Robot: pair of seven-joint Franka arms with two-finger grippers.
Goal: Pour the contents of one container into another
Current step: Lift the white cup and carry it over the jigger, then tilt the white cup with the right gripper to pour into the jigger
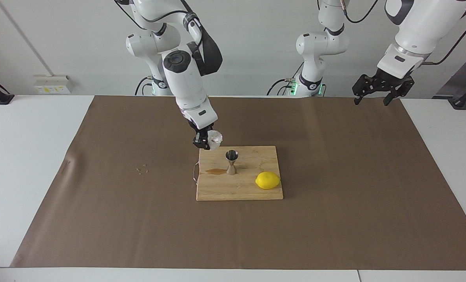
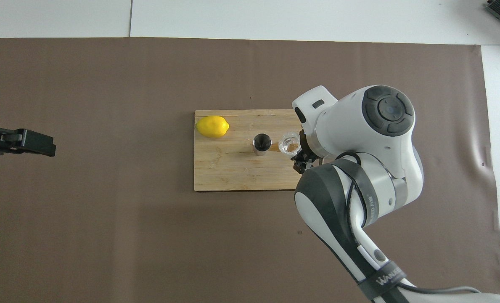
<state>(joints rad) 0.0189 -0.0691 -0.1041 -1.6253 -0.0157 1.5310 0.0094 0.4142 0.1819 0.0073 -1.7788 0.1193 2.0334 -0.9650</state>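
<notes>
My right gripper point(image 1: 206, 141) is shut on the small clear glass cup point(image 1: 215, 138) and holds it in the air over the wooden board's point(image 1: 252, 192) end toward the right arm, beside the steel jigger point(image 1: 231, 161). In the overhead view the cup point(image 2: 288, 142) sits just beside the jigger point(image 2: 261, 143), with the right gripper point(image 2: 301, 156) mostly hidden under the arm. The jigger stands upright on the board point(image 2: 233, 174). My left gripper point(image 1: 378, 91) waits in the air at the left arm's end of the table; it also shows in the overhead view point(image 2: 43, 145).
A yellow lemon point(image 1: 267, 180) lies on the board toward the left arm's end; it also shows from overhead point(image 2: 212, 126). A brown wet stain point(image 1: 216, 170) marks the board beside the jigger. A brown mat point(image 1: 334, 219) covers the table. Small crumbs point(image 1: 142, 169) lie on the mat.
</notes>
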